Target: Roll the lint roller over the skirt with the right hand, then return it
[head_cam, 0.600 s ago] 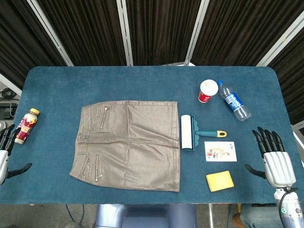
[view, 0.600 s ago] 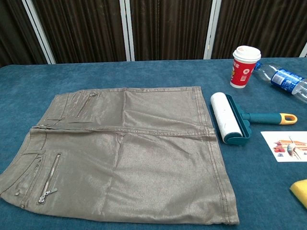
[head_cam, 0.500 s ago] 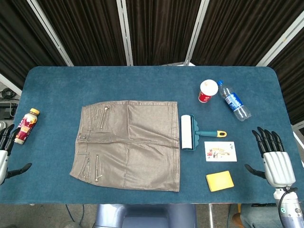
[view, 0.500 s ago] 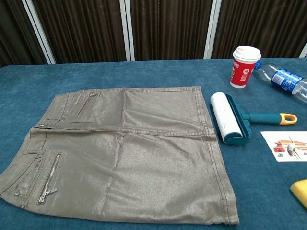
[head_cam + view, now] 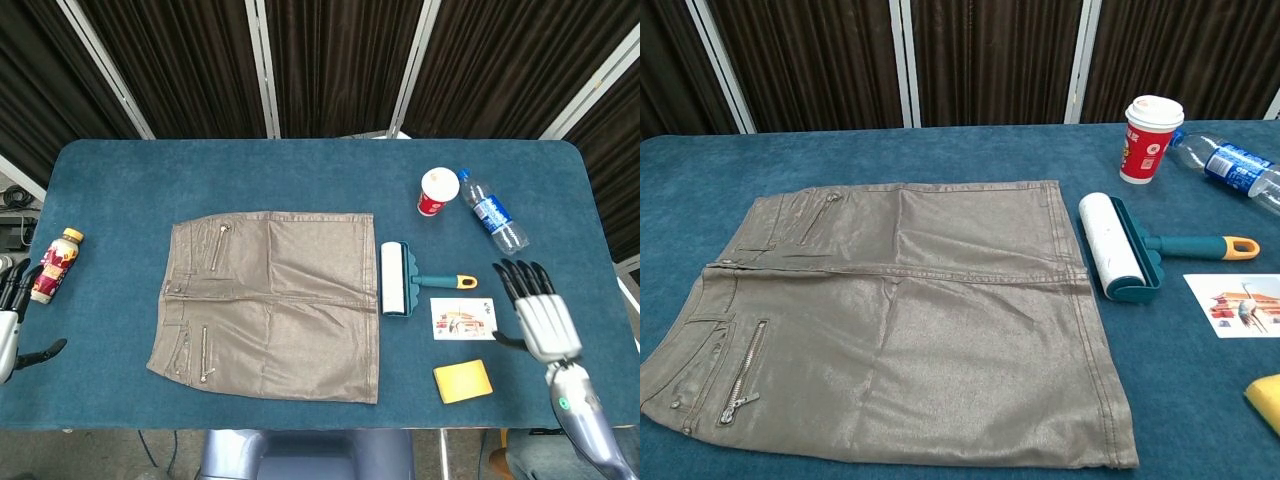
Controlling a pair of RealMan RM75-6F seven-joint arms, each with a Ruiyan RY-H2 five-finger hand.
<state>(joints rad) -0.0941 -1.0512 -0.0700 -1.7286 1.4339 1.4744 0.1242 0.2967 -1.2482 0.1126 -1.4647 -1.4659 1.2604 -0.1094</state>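
Note:
A shiny taupe skirt (image 5: pixel 268 305) (image 5: pixel 895 320) lies flat in the middle of the blue table. Just right of it rests the lint roller (image 5: pixel 396 279) (image 5: pixel 1118 247), white drum in a teal cradle, its teal and yellow handle (image 5: pixel 447 281) (image 5: pixel 1200 246) pointing right. My right hand (image 5: pixel 532 314) hovers open, fingers spread, right of the handle and beside the picture card, holding nothing. At the far left edge my left hand (image 5: pixel 12 318) shows partly, open and empty. Neither hand appears in the chest view.
A red paper cup (image 5: pixel 437 191) (image 5: pixel 1149 139) and a lying water bottle (image 5: pixel 492 212) (image 5: pixel 1228 165) sit behind the roller. A picture card (image 5: pixel 463 318) (image 5: pixel 1238 305) and yellow sponge (image 5: pixel 462 381) (image 5: pixel 1266 398) lie in front of it. A drink bottle (image 5: pixel 56 264) lies near the left edge.
My right hand has moved left and forward over the table, toward the card and the roller handle. The left hand, skirt and roller stay where they were.

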